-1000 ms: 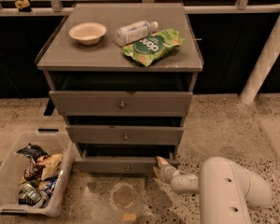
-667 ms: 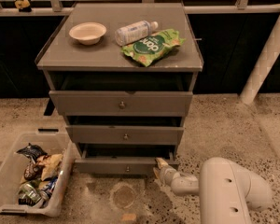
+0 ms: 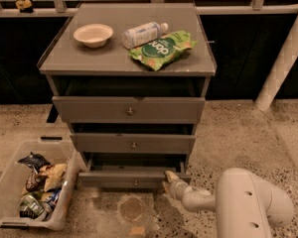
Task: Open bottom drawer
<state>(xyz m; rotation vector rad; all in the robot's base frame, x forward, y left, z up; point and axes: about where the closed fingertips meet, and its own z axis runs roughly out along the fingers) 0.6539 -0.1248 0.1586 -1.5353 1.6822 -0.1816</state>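
Bottom drawer is the lowest, slimmest front on the grey cabinet, right at floor level. It looks maybe a crack out, w/ a dark gap above it, but I'm not sure.

The gripper is low at the drawer's right end, touching or just beside the top corner of the front, well off the small round knob. Can't tell if it's open or closed from here.

Risks, as I see it:
- Pulling from the corner, not the centre, could rack the drawer and jam it.
- The hold could slip off that thin edge, since the grey panel is flat and smooth w/ little to catch.
- The bulky white arm sits close in front-right and may block the drawer's travel.
- A hard tug could jolt the top: the bottle lies on its side and is round, so it could roll. The crinkly green bag and shallow bowl are less likely to move.
- The plastic bin of snacks is just beside the drawer's left end.

Floor is speckled stone.
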